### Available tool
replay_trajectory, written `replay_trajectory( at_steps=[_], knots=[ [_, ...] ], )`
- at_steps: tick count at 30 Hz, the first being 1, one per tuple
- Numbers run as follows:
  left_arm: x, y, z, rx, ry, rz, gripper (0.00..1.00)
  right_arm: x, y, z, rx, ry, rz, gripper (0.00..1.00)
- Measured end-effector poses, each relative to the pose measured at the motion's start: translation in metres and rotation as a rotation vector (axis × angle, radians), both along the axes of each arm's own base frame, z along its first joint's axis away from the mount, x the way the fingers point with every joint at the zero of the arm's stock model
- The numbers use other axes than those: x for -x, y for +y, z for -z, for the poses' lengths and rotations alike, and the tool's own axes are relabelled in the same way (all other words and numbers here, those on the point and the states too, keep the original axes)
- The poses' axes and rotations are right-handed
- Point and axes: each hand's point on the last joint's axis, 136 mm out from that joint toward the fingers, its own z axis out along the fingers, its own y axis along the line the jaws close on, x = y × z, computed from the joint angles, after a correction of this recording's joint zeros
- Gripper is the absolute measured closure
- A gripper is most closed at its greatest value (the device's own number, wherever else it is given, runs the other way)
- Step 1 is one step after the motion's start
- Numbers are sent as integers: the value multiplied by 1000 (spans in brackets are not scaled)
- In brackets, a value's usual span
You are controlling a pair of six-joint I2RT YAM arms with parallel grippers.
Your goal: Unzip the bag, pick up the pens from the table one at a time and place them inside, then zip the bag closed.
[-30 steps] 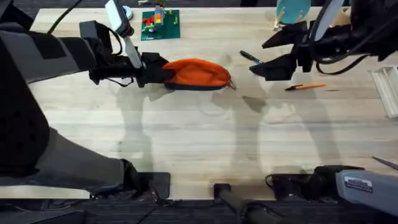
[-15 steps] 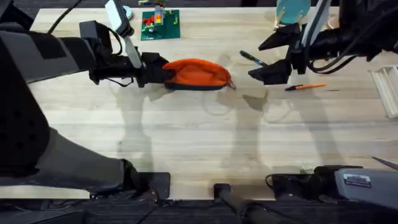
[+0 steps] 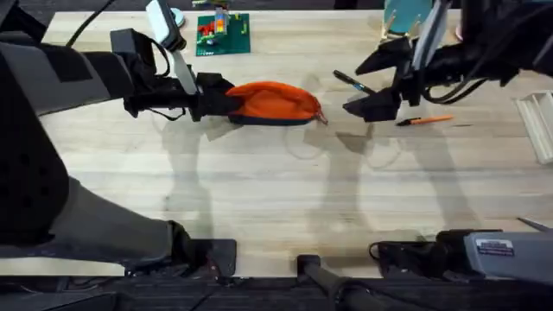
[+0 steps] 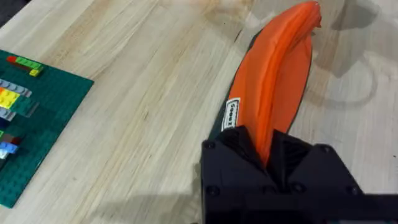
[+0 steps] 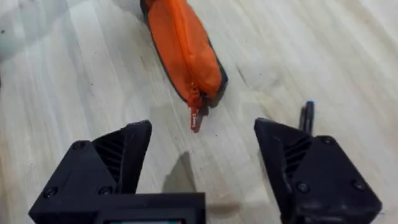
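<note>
The orange bag (image 3: 275, 103) lies on the table (image 3: 259, 190) left of centre, zipper along its top and the small pull tab (image 3: 323, 118) at its right end. My left gripper (image 3: 210, 98) is shut on the bag's left end; the left wrist view has the black fingers (image 4: 236, 149) pinching the bag (image 4: 273, 81) there. My right gripper (image 3: 370, 83) hovers open just right of the pull tab. In the right wrist view the bag (image 5: 183, 46) and pull tab (image 5: 194, 118) lie ahead of the gripper (image 5: 202, 165). A black pen (image 3: 349, 81) and an orange pen (image 3: 425, 121) lie by the right gripper.
A green brick plate (image 3: 223, 34) with coloured bricks sits at the back, also seen in the left wrist view (image 4: 28, 124). A white rack (image 3: 537, 125) stands at the right edge. A blue object (image 3: 406, 15) stands at the back right. Bare wood stretches across the front.
My right gripper has moved down a little, closer to the bag's pull tab. The left gripper and the bag have stayed still.
</note>
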Motion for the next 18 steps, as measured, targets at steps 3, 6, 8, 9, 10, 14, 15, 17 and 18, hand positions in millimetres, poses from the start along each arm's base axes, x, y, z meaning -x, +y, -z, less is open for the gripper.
replay_trajectory(
  at_steps=[3,6,8,9,10,14,15,17,18],
  knots=[
    [0,0,0,0,0,0,959,1,5,11,2,30,-18,5],
    [0,0,0,0,0,0,959,4,13,26,7,67,-53,5],
    [0,0,0,0,0,0,959,4,17,30,9,77,-66,5],
    [0,0,0,0,0,0,959,5,18,33,10,82,-72,5],
    [0,0,0,0,0,0,959,5,20,35,10,89,-77,5],
    [0,0,0,0,0,0,959,4,25,45,12,102,-96,5],
    [0,0,0,0,0,0,959,4,26,47,13,103,-99,5],
    [0,0,0,0,0,0,959,3,30,52,13,103,-108,6],
    [0,0,0,0,0,0,959,2,31,53,14,104,-113,6]
  ],
)
